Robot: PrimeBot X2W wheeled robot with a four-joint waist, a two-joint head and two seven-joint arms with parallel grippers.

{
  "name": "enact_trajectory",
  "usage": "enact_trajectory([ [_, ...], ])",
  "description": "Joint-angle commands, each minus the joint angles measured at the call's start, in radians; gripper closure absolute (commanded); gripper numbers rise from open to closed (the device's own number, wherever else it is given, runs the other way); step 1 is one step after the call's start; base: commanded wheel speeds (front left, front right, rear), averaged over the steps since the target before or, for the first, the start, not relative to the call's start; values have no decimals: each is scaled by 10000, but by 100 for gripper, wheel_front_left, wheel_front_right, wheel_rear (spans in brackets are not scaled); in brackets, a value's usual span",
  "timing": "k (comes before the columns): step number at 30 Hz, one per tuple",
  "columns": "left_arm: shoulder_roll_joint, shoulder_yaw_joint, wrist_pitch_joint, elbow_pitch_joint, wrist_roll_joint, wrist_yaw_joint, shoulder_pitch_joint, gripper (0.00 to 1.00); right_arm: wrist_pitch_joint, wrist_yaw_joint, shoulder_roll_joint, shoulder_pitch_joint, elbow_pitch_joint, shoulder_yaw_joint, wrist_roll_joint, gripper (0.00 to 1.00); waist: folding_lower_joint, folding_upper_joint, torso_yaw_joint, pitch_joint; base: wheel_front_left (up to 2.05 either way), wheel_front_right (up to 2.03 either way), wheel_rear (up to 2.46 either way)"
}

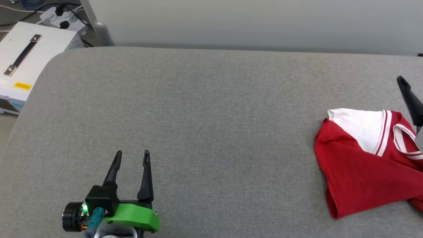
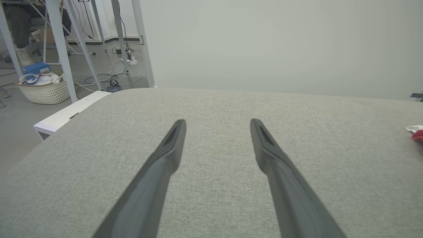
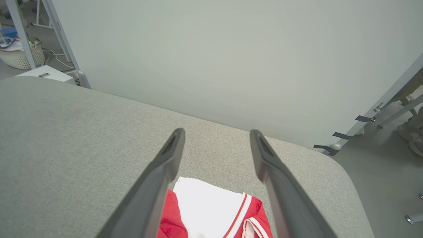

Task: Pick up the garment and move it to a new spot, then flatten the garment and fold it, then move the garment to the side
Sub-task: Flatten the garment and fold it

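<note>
A: Where is the garment (image 1: 360,168)?
B: At the bench's (image 1: 211,115) right end, close under the right end effector (image 3: 216,135), fingers apart; left end effector (image 1: 132,153), also apart, well away.
A: Handling?
B: Probably soft, light, limp; pinch the white sleeve (image 1: 358,130) edge.

A grey fabric worktop (image 1: 211,132) stretches before a pale partition (image 1: 251,19), a white case (image 1: 38,61) with a black handle (image 1: 23,54) beside its corner, a woven basket (image 2: 44,92) on the floor (image 2: 16,132).

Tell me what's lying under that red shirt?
The shirt lies bunched on the grey table, which shows beside it. A white sleeve lies on top. Whatever is beneath the cloth is hidden.
</note>
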Motion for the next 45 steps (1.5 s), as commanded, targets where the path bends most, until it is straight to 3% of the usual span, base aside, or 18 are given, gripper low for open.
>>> enact_trajectory([
  [1,-36,-20,-59,-40,-23,32,-175,0,558,-2,-237,-278,103,379,292,0,0,0,221,320,0,0,0],
  [6,-36,-146,-59,-148,-123,80,-514,0,3192,-2,-1252,-1136,517,2128,1436,0,0,0,518,965,0,0,0],
  [12,-36,-398,-59,-262,-264,158,-973,0,4835,-2,-1654,-2430,1468,3281,1983,0,0,0,889,1836,0,0,0],
  [20,-36,-684,-59,-453,-495,296,-1607,0,5301,-2,-1285,-3775,3208,4259,1944,0,0,0,1333,2884,0,0,0],
  [30,-36,-834,-59,-559,-612,476,-1863,0,5138,-2,-1110,-3368,4890,5273,2401,0,0,0,1437,3072,0,0,0],
  [31,-36,-766,-59,-546,-588,508,-1800,0,4761,-2,-1150,-3345,4979,5305,2585,100,0,0,1312,2943,0,0,0],
  [38,-36,-703,-59,-430,-553,485,-1606,0,3100,-2,-1295,-3405,4725,4988,2955,100,0,0,1121,2400,0,0,0],
  [45,-36,-553,-59,-407,-504,489,-1245,0,1754,-2,-1541,-3441,3394,4845,3373,100,0,0,1036,1715,0,0,0],
])
